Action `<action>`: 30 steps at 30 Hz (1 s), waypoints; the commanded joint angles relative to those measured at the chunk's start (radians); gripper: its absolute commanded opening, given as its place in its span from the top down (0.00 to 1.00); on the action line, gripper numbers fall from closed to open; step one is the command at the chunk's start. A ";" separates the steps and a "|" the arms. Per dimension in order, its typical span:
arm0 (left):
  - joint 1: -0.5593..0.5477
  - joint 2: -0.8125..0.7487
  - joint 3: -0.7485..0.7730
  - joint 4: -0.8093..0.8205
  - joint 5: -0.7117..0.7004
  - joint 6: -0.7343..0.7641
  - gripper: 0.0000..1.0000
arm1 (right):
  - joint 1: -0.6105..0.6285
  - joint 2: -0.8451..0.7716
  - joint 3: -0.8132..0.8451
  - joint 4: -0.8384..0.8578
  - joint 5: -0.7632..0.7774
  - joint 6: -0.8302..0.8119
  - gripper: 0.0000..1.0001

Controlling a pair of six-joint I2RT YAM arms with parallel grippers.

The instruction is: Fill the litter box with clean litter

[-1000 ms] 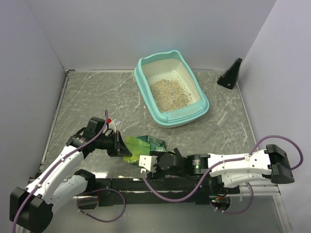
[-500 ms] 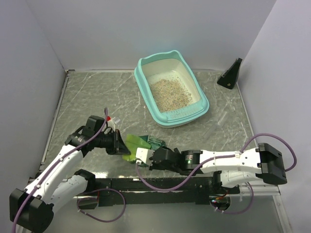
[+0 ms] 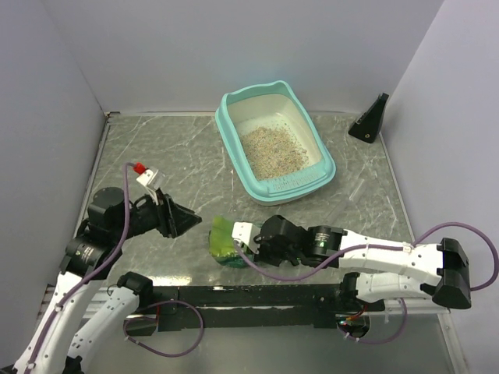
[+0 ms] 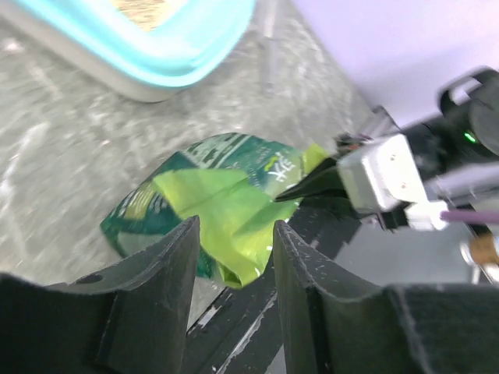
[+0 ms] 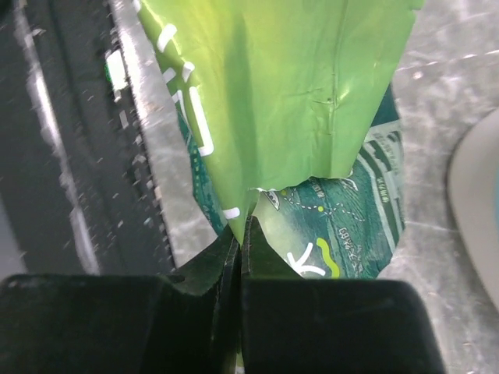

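Observation:
The teal-rimmed litter box (image 3: 234, 128) stands at the back centre with a patch of beige clean litter (image 3: 273, 149) in its cream pan. A small green glossy bag (image 3: 221, 236) rests on the table near the front edge. My right gripper (image 3: 236, 244) is shut on the bag's torn light-green flap (image 5: 296, 101), its jaws pinched together on the flap's edge (image 5: 242, 234). My left gripper (image 3: 193, 224) hangs just left of the bag, open, with nothing between its fingers (image 4: 160, 280). From the left wrist, the bag (image 4: 226, 195) lies beyond those fingers, and a corner of the litter box (image 4: 179, 54) shows above it.
A black wedge-shaped stand (image 3: 370, 119) sits at the back right by the wall. A black rail (image 3: 257, 296) runs along the table's near edge, just below the bag. White walls close in the left, back and right sides.
The left gripper has let go of the bag, opened and drawn back up and to the left. The right gripper has shut on the bag's flap and barely moved.

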 commanded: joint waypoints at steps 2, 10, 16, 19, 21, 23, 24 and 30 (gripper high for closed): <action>-0.006 0.013 -0.050 0.183 0.206 0.024 0.51 | -0.045 -0.059 0.055 -0.142 -0.179 0.038 1.00; -0.217 0.102 -0.009 0.252 0.004 0.154 0.50 | -0.193 -0.022 0.107 -0.188 -0.402 0.073 1.00; -0.351 0.234 -0.007 0.298 -0.210 0.255 0.50 | -0.271 0.043 0.127 -0.185 -0.422 0.119 1.00; -0.395 0.249 -0.041 0.344 -0.251 0.297 0.49 | -0.317 0.059 0.121 -0.167 -0.454 0.142 1.00; -0.422 0.237 -0.077 0.382 -0.303 0.320 0.48 | -0.359 0.068 0.117 -0.148 -0.497 0.161 1.00; -0.464 0.203 -0.133 0.420 -0.311 0.329 0.48 | -0.396 0.076 0.101 -0.119 -0.548 0.172 1.00; -0.480 0.194 -0.151 0.465 -0.317 0.331 0.48 | -0.416 0.080 0.100 -0.116 -0.569 0.175 1.00; -0.578 0.229 -0.194 0.496 -0.360 0.364 0.45 | -0.423 0.111 0.104 -0.117 -0.608 0.159 1.00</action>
